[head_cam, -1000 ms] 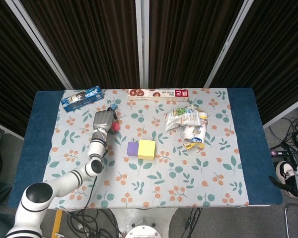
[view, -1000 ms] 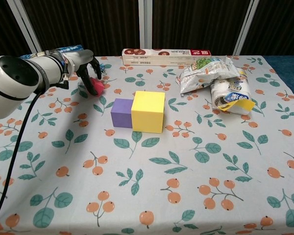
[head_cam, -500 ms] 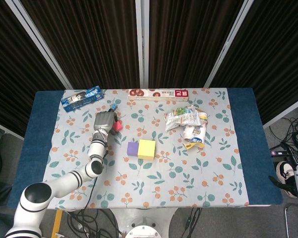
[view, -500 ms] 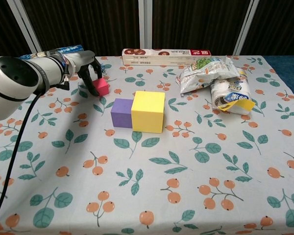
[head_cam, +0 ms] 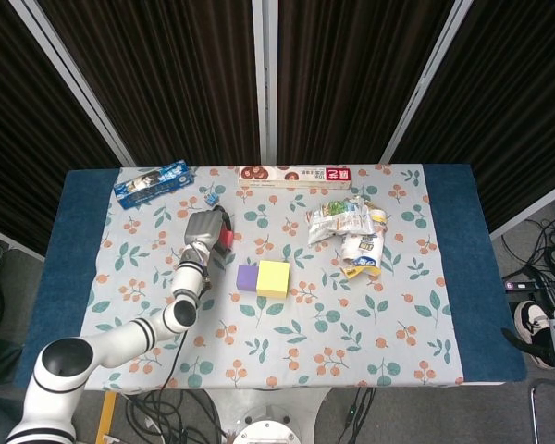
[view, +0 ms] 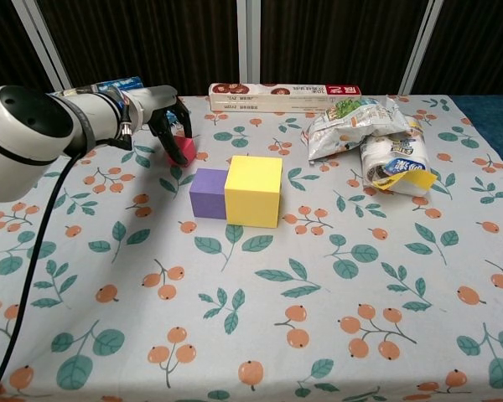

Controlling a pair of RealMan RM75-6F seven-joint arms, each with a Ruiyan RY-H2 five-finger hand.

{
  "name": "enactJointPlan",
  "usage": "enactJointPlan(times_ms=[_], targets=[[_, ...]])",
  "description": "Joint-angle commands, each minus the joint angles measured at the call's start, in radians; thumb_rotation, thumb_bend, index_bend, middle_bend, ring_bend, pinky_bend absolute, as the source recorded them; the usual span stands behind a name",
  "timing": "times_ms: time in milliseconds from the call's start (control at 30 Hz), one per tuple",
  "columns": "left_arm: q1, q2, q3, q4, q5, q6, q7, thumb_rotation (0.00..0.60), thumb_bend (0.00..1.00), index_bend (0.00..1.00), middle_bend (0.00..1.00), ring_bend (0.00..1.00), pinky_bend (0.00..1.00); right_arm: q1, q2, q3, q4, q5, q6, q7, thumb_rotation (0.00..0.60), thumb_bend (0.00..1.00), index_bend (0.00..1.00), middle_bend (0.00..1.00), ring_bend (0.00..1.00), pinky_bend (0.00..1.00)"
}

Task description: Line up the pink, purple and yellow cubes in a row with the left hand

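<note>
The purple cube (head_cam: 247,277) (view: 208,193) and the larger yellow cube (head_cam: 273,278) (view: 254,190) stand side by side, touching, near the middle of the flowered cloth. My left hand (head_cam: 206,229) (view: 166,117) is up and to the left of the purple cube. Its fingers hold the small pink cube (head_cam: 226,240) (view: 184,149), which they partly cover. A small gap separates the pink cube from the purple one. Only the head view shows my right hand.
A long red-and-white box (head_cam: 294,174) (view: 283,92) lies along the far edge. Crumpled snack bags (head_cam: 344,220) (view: 352,124) and a white packet (head_cam: 364,248) (view: 392,163) sit at the right. A blue packet (head_cam: 153,183) lies at the far left.
My left hand has carried the pink cube to the right and nearer, toward the purple cube. The purple and yellow cubes have stayed put.
</note>
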Motion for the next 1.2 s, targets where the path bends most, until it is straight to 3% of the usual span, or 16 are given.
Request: enactJointPlan(times_ms=[33, 300, 633, 767, 1200], targets=[[-0.006, -0.014, 0.012, 0.027, 0.013, 0.007, 0.002, 0.6, 0.21, 0.5, 0.29, 0.3, 0.31, -0.001, 0.001, 0.0, 0.0, 0.0, 0.0, 0.0, 0.6, 0.03, 0.09, 0.17, 0.01, 0.12], [-0.006, -0.034, 0.022, 0.078, 0.052, -0.008, -0.022, 0.6, 0.23, 0.52, 0.29, 0.3, 0.31, 0.002, -0.001, 0.001, 0.001, 0.001, -0.005, -0.001, 0.6, 0.03, 0.09, 0.17, 0.01, 0.12], [0.009, -0.03, 0.031, 0.075, 0.127, -0.002, -0.064, 0.6, 0.35, 0.62, 0.35, 0.3, 0.31, -0.004, 0.002, -0.001, 0.001, -0.001, 0.003, 0.004, 0.6, 0.03, 0.09, 0.17, 0.01, 0.12], [0.036, 0.023, 0.044, -0.01, 0.125, 0.019, -0.044, 0.6, 0.35, 0.62, 0.35, 0.3, 0.31, -0.001, 0.001, 0.001, 0.002, -0.008, 0.006, 0.009, 0.6, 0.03, 0.09, 0.17, 0.01, 0.12], [0.107, 0.262, 0.086, -0.429, -0.071, 0.129, 0.056, 0.6, 0.34, 0.6, 0.35, 0.3, 0.31, 0.001, -0.001, -0.004, -0.004, -0.051, 0.034, 0.022, 0.6, 0.03, 0.09, 0.17, 0.01, 0.12]])
